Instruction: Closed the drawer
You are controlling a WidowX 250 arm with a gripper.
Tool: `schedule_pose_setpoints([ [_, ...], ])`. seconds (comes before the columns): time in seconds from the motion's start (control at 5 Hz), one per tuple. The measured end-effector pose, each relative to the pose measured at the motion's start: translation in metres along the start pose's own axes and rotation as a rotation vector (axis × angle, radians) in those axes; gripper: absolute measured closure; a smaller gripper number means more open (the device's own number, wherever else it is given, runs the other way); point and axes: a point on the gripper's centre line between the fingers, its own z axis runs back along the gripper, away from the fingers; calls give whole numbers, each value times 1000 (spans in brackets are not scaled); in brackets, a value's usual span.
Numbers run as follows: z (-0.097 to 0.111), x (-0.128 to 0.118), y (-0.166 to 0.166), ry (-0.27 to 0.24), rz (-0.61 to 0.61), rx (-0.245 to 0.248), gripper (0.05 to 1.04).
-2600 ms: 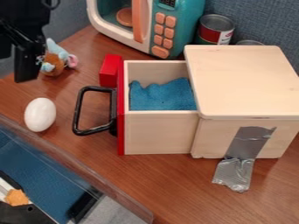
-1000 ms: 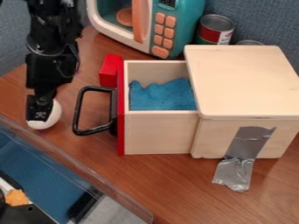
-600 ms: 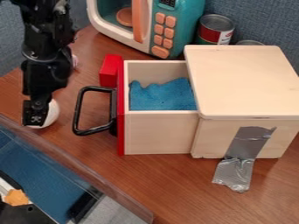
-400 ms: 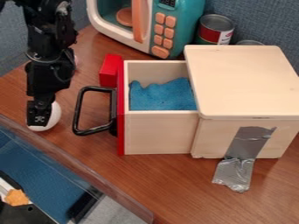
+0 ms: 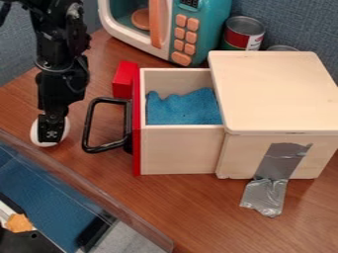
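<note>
- Brown surface [image 5: 185,205] carries a wooden box [image 5: 277,94] — its red-fronted drawer [image 5: 178,150] stands open.
- Gripper [image 5: 51,133] hangs at the white egg [image 5: 35,134] — clenched or released, I cannot tell.

The camera view looks down at a slant from above the near side of the wooden box [image 5: 241,163], over its taped side wall [image 5: 237,146]. It faces across the surface [image 5: 165,212] toward the blue partition [image 5: 297,24] behind the box. The angle is steep enough to take in both the top of the lid [image 5: 271,89] and the inside of the drawer [image 5: 178,150], left of the box. The red drawer front [image 5: 137,123] appears almost edge-on, so the drawer is seen from its side. The camera stands near: the box meets the right border, and the toy microwave [image 5: 214,29], beyond the box, is cut off at the top.
</note>
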Motion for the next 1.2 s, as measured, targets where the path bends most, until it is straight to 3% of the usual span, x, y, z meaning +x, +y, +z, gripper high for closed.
schedule_pose_setpoints([
  [0.6, -9, 19, 0, -10, -36, 21, 83],
  [1.0, -12, 29, 0, -89, -51, 24, 84],
  [1.2, -10, 32, -1, -104, -47, 21, 84],
])
